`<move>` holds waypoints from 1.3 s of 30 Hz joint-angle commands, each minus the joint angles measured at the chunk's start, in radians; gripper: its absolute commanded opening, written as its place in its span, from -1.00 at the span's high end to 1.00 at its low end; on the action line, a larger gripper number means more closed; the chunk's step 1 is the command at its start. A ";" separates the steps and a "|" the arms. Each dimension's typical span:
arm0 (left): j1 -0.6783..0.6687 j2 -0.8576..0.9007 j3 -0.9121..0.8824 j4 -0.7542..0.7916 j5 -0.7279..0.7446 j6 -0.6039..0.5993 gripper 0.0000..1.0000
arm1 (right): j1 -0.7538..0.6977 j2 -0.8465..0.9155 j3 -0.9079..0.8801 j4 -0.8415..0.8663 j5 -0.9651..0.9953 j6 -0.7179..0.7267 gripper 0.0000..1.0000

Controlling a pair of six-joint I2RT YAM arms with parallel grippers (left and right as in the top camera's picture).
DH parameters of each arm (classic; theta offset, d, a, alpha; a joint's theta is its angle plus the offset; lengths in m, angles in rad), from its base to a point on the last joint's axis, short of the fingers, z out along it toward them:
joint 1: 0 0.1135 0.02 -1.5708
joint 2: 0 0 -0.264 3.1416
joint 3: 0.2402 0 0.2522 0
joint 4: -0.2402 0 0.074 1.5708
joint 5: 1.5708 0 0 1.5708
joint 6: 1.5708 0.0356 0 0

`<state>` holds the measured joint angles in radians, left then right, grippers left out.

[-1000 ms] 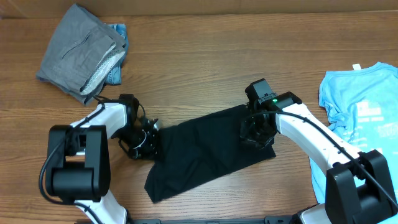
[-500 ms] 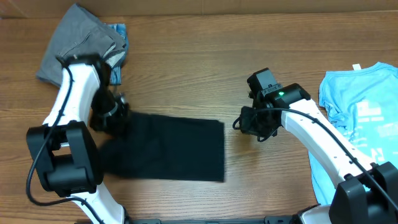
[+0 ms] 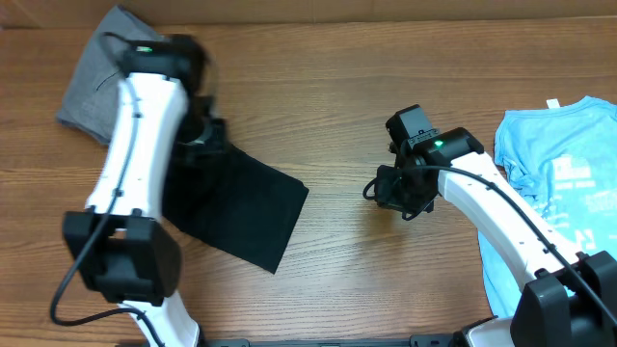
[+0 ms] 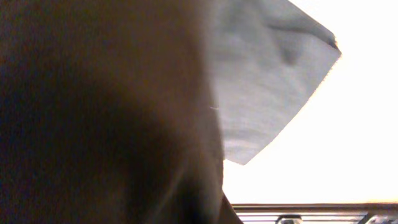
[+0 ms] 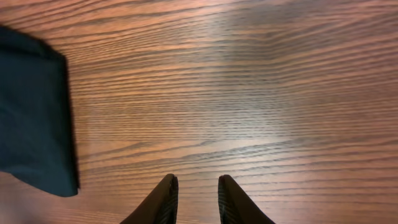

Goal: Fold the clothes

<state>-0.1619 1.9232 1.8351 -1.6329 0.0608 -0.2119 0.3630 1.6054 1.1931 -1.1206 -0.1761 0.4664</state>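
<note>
Overhead | left gripper (image 3: pixel 198 140) grips black T-shirt (image 3: pixel 241 207) | right gripper (image 3: pixel 390 193) slightly parted

In the overhead view the left arm (image 3: pixel 145 125) is smeared by blur and covers part of the grey pieces (image 3: pixel 87 92). The left hand (image 3: pixel 204 133) is a dark smudge, its fingers lost against the black T-shirt (image 3: pixel 241 207). The left wrist view shows unfocused cloth against a bright background. The light-blue T-shirt (image 3: pixel 564 173) runs off the right edge.
</note>
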 commanded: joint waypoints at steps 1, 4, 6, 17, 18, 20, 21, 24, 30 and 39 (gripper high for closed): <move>-0.183 -0.013 -0.055 0.003 0.012 -0.095 0.29 | -0.035 -0.022 0.020 -0.007 0.006 -0.003 0.49; -0.306 -0.013 -0.064 -0.029 -0.058 -0.095 -0.19 | -0.062 -0.022 0.020 -0.019 0.007 -0.004 0.50; -0.346 -0.013 -0.055 -0.049 -0.069 -0.095 -0.03 | -0.069 -0.022 0.020 -0.018 0.007 -0.004 0.49; -0.093 -0.060 -0.050 -0.052 -0.092 -0.036 -0.21 | -0.027 -0.022 0.020 0.119 -0.254 -0.209 0.24; -0.063 -0.060 -0.050 -0.049 -0.090 -0.025 -0.19 | -0.014 -0.022 0.019 0.147 -0.278 -0.209 0.18; -0.011 -0.060 -0.050 -0.044 -0.085 -0.008 -0.14 | 0.026 -0.021 0.016 0.212 -0.289 -0.204 0.06; 0.009 -0.060 -0.050 -0.042 -0.084 0.000 -0.08 | 0.048 -0.021 0.012 0.250 -0.290 -0.203 0.00; 0.069 -0.060 -0.050 -0.023 -0.040 0.045 0.03 | 0.117 -0.015 -0.010 0.376 -0.269 -0.141 -0.16; 0.144 -0.060 -0.056 -0.001 0.026 0.140 0.44 | 0.236 0.076 -0.016 0.585 -0.153 -0.046 -0.28; 0.218 -0.060 -0.266 0.151 0.108 0.153 0.71 | 0.294 0.238 -0.016 0.739 -0.165 0.018 -0.02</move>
<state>0.0341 1.8828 1.6669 -1.5242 0.0929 -0.0921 0.6510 1.8175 1.1828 -0.4034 -0.3504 0.4427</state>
